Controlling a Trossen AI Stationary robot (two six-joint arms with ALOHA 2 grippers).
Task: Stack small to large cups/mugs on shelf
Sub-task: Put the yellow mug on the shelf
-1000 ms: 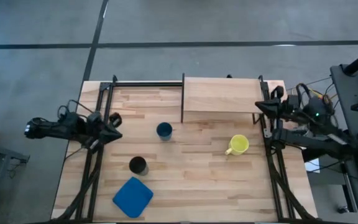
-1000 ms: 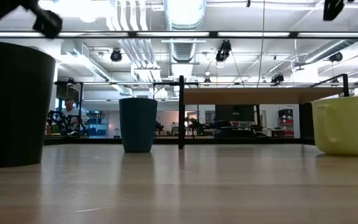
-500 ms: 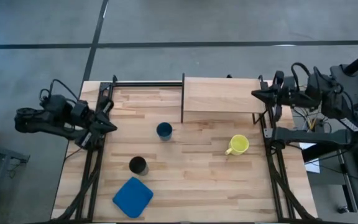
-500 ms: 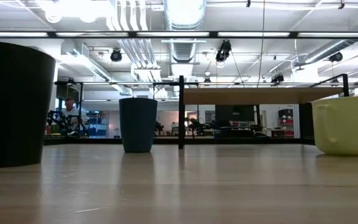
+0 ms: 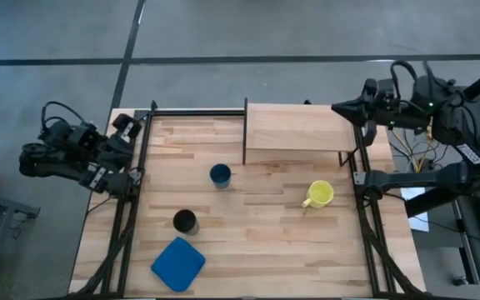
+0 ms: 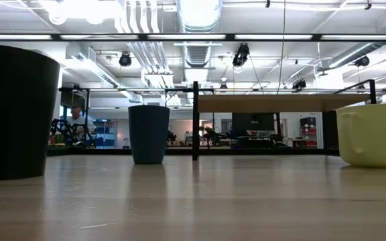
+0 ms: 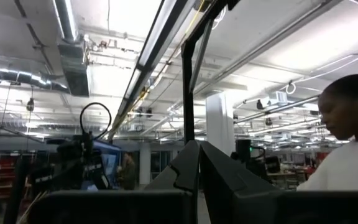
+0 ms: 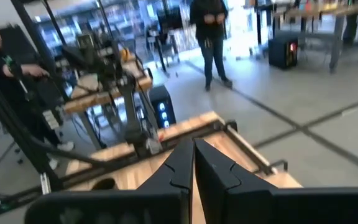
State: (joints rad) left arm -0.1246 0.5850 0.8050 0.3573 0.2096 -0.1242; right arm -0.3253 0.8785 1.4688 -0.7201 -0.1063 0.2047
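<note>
Pale wooden planks make up the surface [image 5: 257, 242], and all three cups stand on it, none stacked. Using the shelf [image 5: 294, 129] as the landmark, a raised platform of the same light wood at the far edge of the surface: nothing rests on it. The blue cloth [image 5: 177, 263] lies flat well in front of the shelf, near the front-left corner. The yellow mug [image 5: 318, 194] stands upright in front of the shelf's right half, its handle pointing left. The black cup [image 5: 185, 221] sits well in front of the shelf and to its left, just beyond the cloth. The dark blue cup [image 5: 220, 175] stands just in front of the shelf's left end. Over the last second both arms have pulled back from the surface. The left end effector [image 5: 132, 125], clenched shut and empty, now points away toward the frame at the surface's left edge, well left of the shelf, and its wrist view shows ceiling, a person and the lab beyond. The right end effector [image 5: 337, 108], also clenched and empty, has risen to hover by the shelf's right end. With both arms retreating and no cup touched, stacking appears not to have begun.
</note>
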